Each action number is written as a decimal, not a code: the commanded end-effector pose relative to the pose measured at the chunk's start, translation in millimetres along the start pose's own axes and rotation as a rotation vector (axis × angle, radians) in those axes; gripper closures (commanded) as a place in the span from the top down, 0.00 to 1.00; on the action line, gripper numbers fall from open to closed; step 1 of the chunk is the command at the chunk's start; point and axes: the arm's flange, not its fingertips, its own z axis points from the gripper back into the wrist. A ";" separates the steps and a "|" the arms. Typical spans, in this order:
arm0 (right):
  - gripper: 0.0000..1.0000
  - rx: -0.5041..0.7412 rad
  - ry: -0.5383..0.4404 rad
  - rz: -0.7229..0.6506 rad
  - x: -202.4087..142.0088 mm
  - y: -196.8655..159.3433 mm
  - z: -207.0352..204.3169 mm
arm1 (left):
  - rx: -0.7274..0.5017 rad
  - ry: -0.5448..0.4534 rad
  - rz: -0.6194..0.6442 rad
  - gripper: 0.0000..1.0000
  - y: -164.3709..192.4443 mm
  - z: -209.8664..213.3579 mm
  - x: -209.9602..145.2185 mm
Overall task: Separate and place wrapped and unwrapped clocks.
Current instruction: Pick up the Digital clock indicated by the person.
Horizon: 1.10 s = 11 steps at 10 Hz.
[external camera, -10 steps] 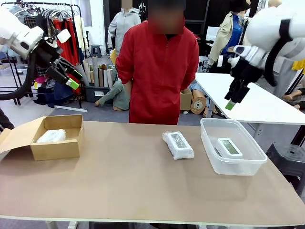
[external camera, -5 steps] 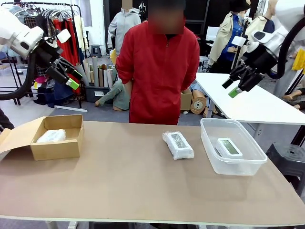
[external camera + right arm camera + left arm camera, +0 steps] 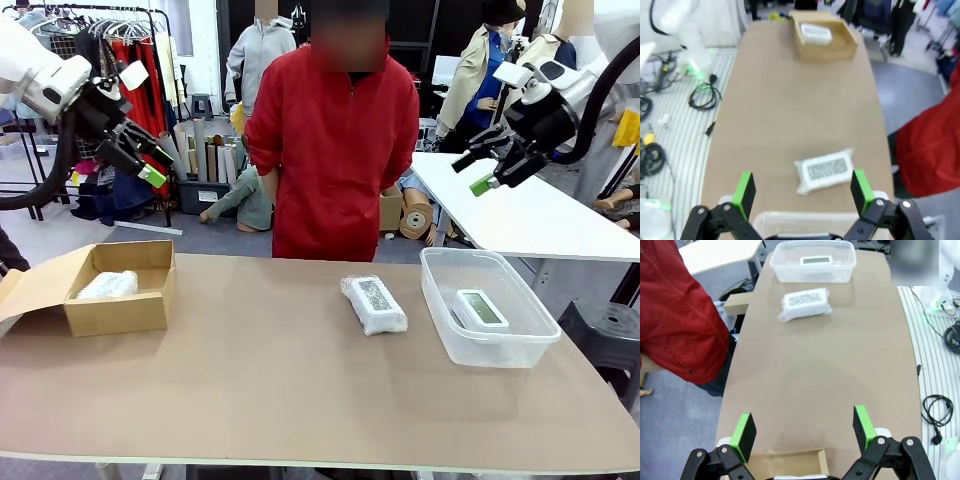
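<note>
- The left gripper [image 3: 155, 165] hangs high over the counter's left end with its jaws spread and nothing between the green pads [image 3: 746, 432]
- The right gripper [image 3: 475, 172] is raised above the far right side, tilted toward picture left, its jaws also apart and empty
- A brown counter [image 3: 280, 390] carries three things: a cardboard box [image 3: 120, 312] at the left, a clear plastic tub [image 3: 490, 345] at the right, and a loose bundle between them
- One wrapped clock [image 3: 108, 285] lies inside the cardboard box, against its left wall, its crinkly whitish wrap showing above the rim
- The other wrapped clock [image 3: 373, 304] lies flat on the bare counter just left of the tub, not touching it, its dark face turned up through the wrap
- In the left wrist view this bundle [image 3: 805, 304] sits between the gripper and the tub, nearer the tub
- The unwrapped white clock [image 3: 480, 307] lies on the tub's floor, grey-green screen upward
- A person in a red jacket [image 3: 335, 150] stands at the far edge behind the middle of the counter, arms down at the sides
</note>
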 end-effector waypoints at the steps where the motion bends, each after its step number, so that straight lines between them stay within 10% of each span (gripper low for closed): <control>1: 1.00 -0.020 -0.131 -0.008 2.4 -7.1 14.6 | 0.000 0.001 -0.006 1.00 -1.1 0.7 0.3; 11: 1.00 -0.111 -0.204 -0.140 -17.4 -16.9 27.2 | 0.000 0.001 -0.006 1.00 -1.1 0.7 0.3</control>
